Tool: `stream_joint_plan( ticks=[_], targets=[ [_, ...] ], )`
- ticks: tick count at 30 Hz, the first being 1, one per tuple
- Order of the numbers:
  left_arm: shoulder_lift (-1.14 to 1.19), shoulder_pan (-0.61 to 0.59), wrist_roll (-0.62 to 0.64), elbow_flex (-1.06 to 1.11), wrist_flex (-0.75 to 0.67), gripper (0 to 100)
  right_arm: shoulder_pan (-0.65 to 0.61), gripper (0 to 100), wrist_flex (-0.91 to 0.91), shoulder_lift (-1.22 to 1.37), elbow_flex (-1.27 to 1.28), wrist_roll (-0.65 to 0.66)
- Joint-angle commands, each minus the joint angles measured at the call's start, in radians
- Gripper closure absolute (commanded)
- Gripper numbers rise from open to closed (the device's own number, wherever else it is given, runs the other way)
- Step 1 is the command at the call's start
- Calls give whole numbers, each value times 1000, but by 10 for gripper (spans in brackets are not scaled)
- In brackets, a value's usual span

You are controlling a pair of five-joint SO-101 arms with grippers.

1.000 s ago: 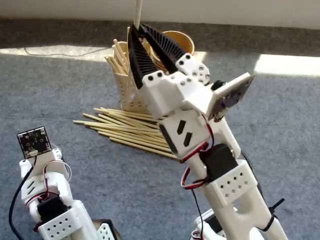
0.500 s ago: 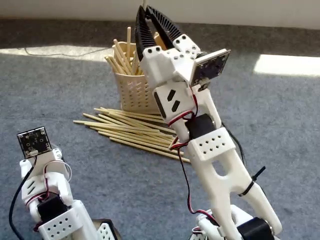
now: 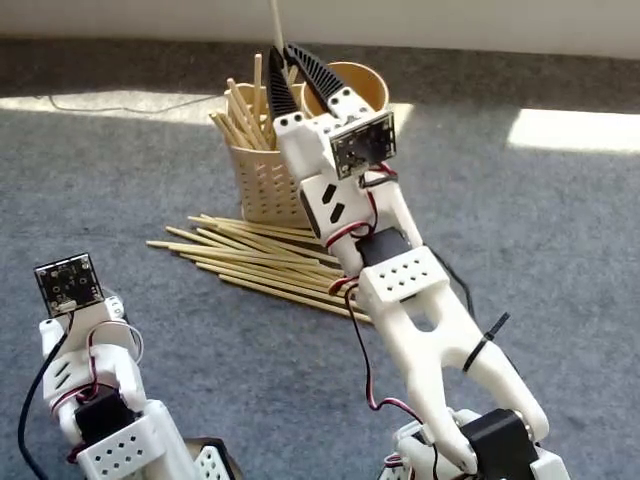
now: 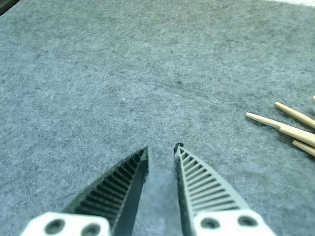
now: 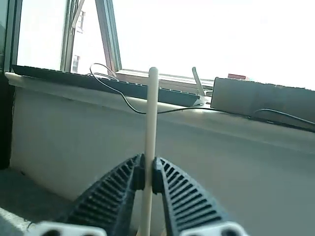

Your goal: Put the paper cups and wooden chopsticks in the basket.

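My right gripper [image 3: 283, 52] hangs over the cream basket [image 3: 262, 185], shut on one wooden chopstick [image 3: 275, 15] that points straight up. The right wrist view shows that chopstick [image 5: 152, 108] pinched between the black fingers [image 5: 177, 196]. The basket holds several chopsticks leaning at angles. A brown paper cup [image 3: 365, 80] sits just behind the gripper, partly hidden by it. A pile of chopsticks [image 3: 255, 258] lies on the grey carpet in front of the basket. My left gripper [image 4: 161, 147] is open over bare carpet, with chopstick ends [image 4: 280, 129] off to one side.
The left arm [image 3: 85, 350] stands at the near left corner. The right arm's body [image 3: 420, 310] crosses above the pile's right end. A thin cable [image 3: 110, 103] lies on the carpet at the far left, near the wall.
The right arm has swung away from the camera and lowered, carrying the upright chopstick over the basket. The left arm has not moved.
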Motion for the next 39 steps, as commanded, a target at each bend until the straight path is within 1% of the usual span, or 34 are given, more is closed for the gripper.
stream_joint_plan(
  ticks=[1,3,7,10,14,25,34,37,39],
  targets=[
    [-1,19,-9,19,-18,905,-10,994,-19,-22,13,17],
    [-1,19,-9,19,-18,905,-12,971,-19,-22,39,17],
    [-1,19,-9,19,-18,905,-12,892,-18,-24,82,17],
    [-1,19,-9,19,-18,905,-12,891,-18,-27,85,17],
    [-1,19,-9,19,-18,905,-12,891,-2,-93,88,17],
    [-1,19,-9,19,-18,905,-108,891,484,-415,116,15],
    [-1,19,-9,19,-18,905,-116,891,714,-656,275,17],
    [-1,19,-9,19,-18,905,-119,891,805,-693,321,17],
    [-1,19,-9,19,-18,905,-145,891,843,-690,358,21]
  ],
)
